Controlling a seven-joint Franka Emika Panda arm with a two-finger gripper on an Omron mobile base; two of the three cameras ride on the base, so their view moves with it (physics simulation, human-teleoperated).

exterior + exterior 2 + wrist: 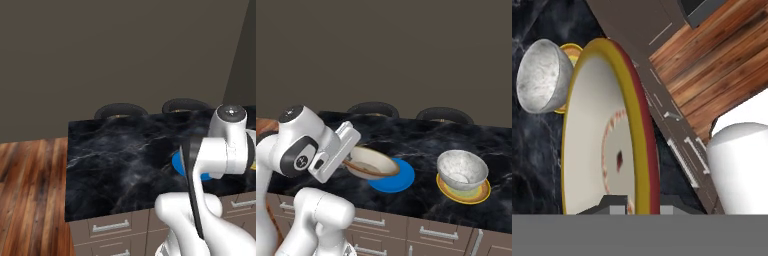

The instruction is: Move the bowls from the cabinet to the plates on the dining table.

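The cream bowl (373, 162) with a tan-brown rim is tilted over the left part of the blue plate (402, 181) on the dining table (421, 140). My gripper (348, 162) is shut on its left rim. In the hand view the cream bowl (592, 140) stands on edge, its rim between the tips of my gripper (641, 202). The grey-white marbled bowl (462, 170) sits upright on the yellow-orange plate (477, 195) further right; the hand view shows this marbled bowl (542, 75) beyond the cream one. My arm hides most of the blue plate (176, 165) in the left base view. The cabinet is in view.
Two dark round chair backs (373, 109) (445, 115) stand behind the table's far edge. Brown drawer fronts with silver handles (438, 232) run along its near side. Wooden floor (30, 190) lies to the left of the table (115, 165).
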